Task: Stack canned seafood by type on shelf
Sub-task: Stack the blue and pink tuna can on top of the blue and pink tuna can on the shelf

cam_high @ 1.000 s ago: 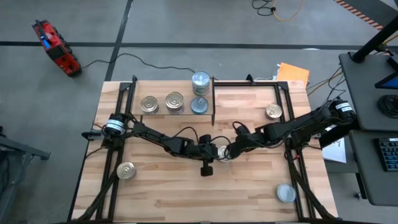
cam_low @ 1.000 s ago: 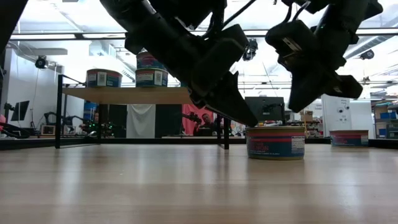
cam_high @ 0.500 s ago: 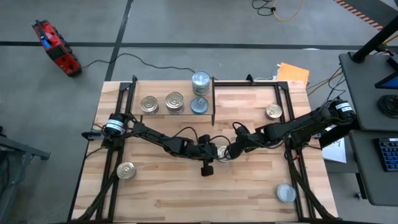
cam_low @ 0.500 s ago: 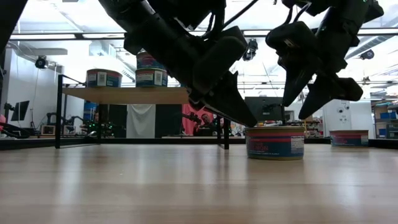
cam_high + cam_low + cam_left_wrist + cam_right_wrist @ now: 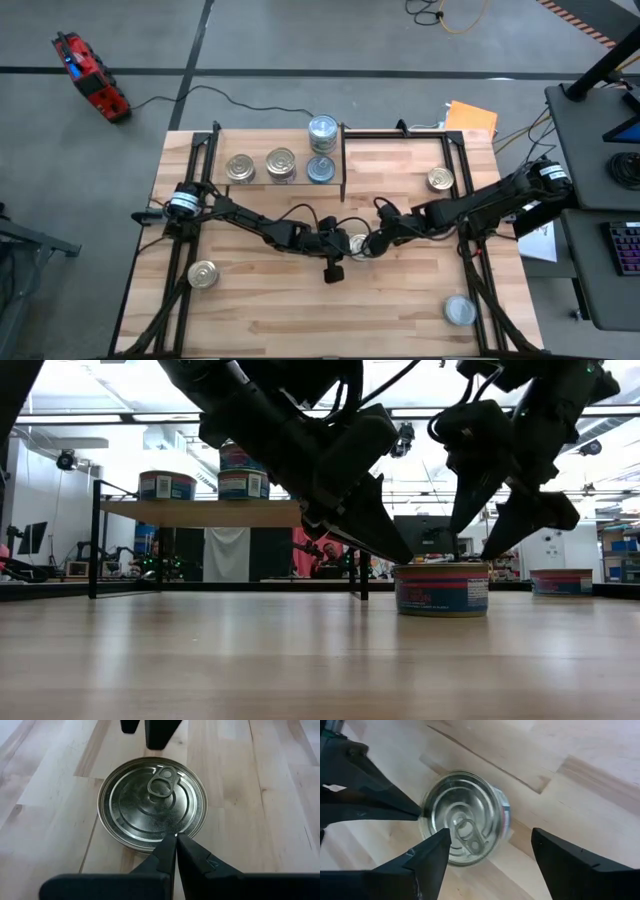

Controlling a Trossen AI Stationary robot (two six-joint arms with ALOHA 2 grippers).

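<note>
While the silver-lidded tin [image 5: 357, 244] sits mid-table, roughly 5 o'clock of the shelf [image 5: 272, 183], it's bracketed: the spread-fingered right gripper [image 5: 490, 857] is hung right above it, the pinched-shut left gripper [image 5: 176, 840] is parked at its rim. Right's better lined up, probably.

My left gripper [image 5: 175, 836] was pinched shut, tips angled down near mid-table, while my right gripper [image 5: 490, 842] hung opposite it, nearly tip to tip, fingers spread apart and pointing down.
</note>
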